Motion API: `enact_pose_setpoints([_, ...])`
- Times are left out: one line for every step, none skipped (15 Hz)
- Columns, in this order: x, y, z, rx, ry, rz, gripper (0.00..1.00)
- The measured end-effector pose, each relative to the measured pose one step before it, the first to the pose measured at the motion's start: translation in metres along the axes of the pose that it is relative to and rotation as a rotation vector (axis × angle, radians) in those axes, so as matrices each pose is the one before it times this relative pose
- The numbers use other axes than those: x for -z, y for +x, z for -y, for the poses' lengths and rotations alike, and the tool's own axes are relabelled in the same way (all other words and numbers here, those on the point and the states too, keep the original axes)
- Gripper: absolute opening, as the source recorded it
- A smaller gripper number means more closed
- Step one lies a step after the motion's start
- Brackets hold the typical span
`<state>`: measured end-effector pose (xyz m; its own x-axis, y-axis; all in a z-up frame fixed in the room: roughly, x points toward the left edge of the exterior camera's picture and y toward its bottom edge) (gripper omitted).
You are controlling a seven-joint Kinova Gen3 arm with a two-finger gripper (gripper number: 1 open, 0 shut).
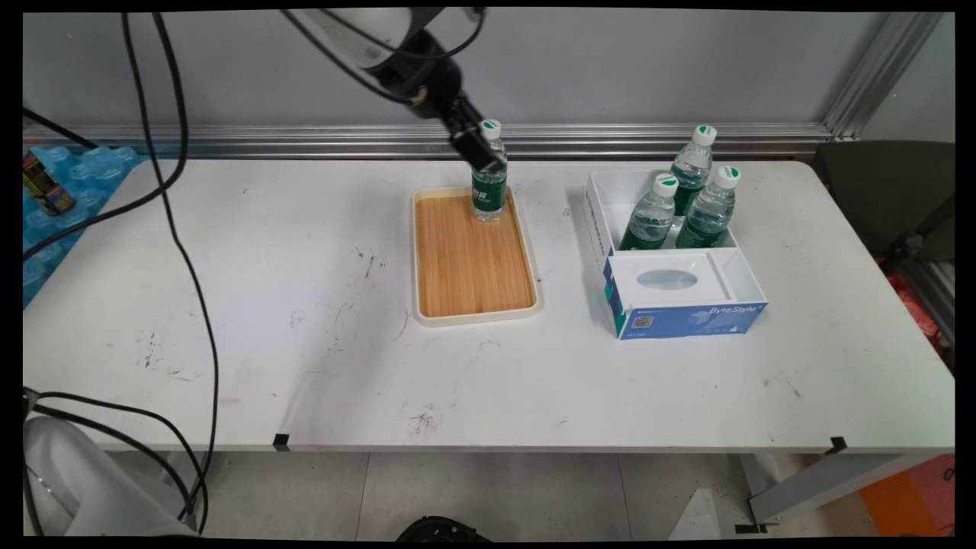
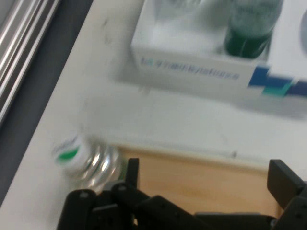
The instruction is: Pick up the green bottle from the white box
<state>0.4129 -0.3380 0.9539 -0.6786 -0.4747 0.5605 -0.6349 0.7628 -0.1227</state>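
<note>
A water bottle (image 1: 489, 194) with a green label and white cap stands upright at the far end of a wooden tray (image 1: 469, 267) with a cream rim. My gripper (image 1: 488, 160) hangs tilted against the bottle's upper part. In the hand view the bottle (image 2: 88, 160) lies just outside the left finger (image 2: 132, 167). The gripper (image 2: 206, 177) is open, and only the tray's wood (image 2: 201, 179) shows between its fingers.
Right of the tray stands a white box (image 1: 598, 202) holding three more green-label bottles (image 1: 652, 217), with a blue ByteStyle tissue box (image 1: 686, 309) at its near end. Black cables (image 1: 183, 229) hang at the left. A can (image 1: 42, 187) sits on blue wrap at the far left.
</note>
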Motion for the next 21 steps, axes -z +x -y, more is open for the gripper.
enact_pose_setpoints([-0.00215,0.01070,-0.00712,-0.00468,-0.00598,-0.01378,1.00])
enact_pose_setpoints([-0.00442,0.01128,-0.00686,-0.00321,-0.00734,-0.01572,1.00])
enact_pose_setpoints([-0.00722,0.01058,-0.00585,0.00046,-0.00944,-0.01333,1.00])
enact_pose_setpoints([-0.00823,0.00797,-0.00439,0.00385,-0.00923,-0.00872,1.00])
enact_pose_setpoints([-0.01121,0.00795,-0.00442,0.00740,-0.01205,-0.01041,1.00])
enact_pose_setpoints([-0.01205,0.00731,-0.00366,0.00324,-0.01226,-0.00953,1.00])
enact_pose_setpoints([-0.01483,0.00657,-0.00322,0.00059,-0.01362,-0.00769,1.00])
enact_pose_setpoints([-0.00961,0.00311,-0.00135,-0.00198,-0.00805,-0.00327,1.00])
enact_pose_setpoints([-0.00784,0.00237,-0.00098,-0.00263,-0.00676,-0.00165,1.00])
enact_pose_setpoints([-0.01448,0.00373,-0.00146,-0.00668,-0.01170,-0.00104,1.00])
enact_pose_setpoints([-0.01221,0.00302,-0.00070,-0.00577,-0.00820,-0.00107,1.00])
enact_pose_setpoints([-0.01393,0.00302,-0.00044,-0.00553,-0.00809,-0.00075,1.00])
enact_pose_setpoints([-0.01335,0.00287,0.00017,-0.00401,-0.00618,-0.00210,1.00])
enact_pose_setpoints([-0.01285,0.00316,0.00018,-0.00433,-0.00643,-0.00289,1.00])
enact_pose_setpoints([-0.01026,0.00244,0.00042,-0.00367,-0.00462,-0.00250,1.00])
enact_pose_setpoints([-0.01088,0.00212,0.00089,-0.00393,-0.00399,-0.00205,1.00])
enact_pose_setpoints([-0.01002,0.00188,0.00107,-0.00433,-0.00251,-0.00108,1.00])
enact_pose_setpoints([-0.00810,0.00119,0.00118,-0.00345,-0.00112,0.00004,1.00])
enact_pose_setpoints([-0.00798,0.00072,0.00124,-0.00371,-0.00120,0.00124,1.00])
enact_pose_setpoints([-0.00743,0.00055,0.00097,-0.00439,-0.00207,0.00178,1.00])
enact_pose_setpoints([-0.00664,0.00038,0.00088,-0.00448,-0.00232,0.00211,1.00])
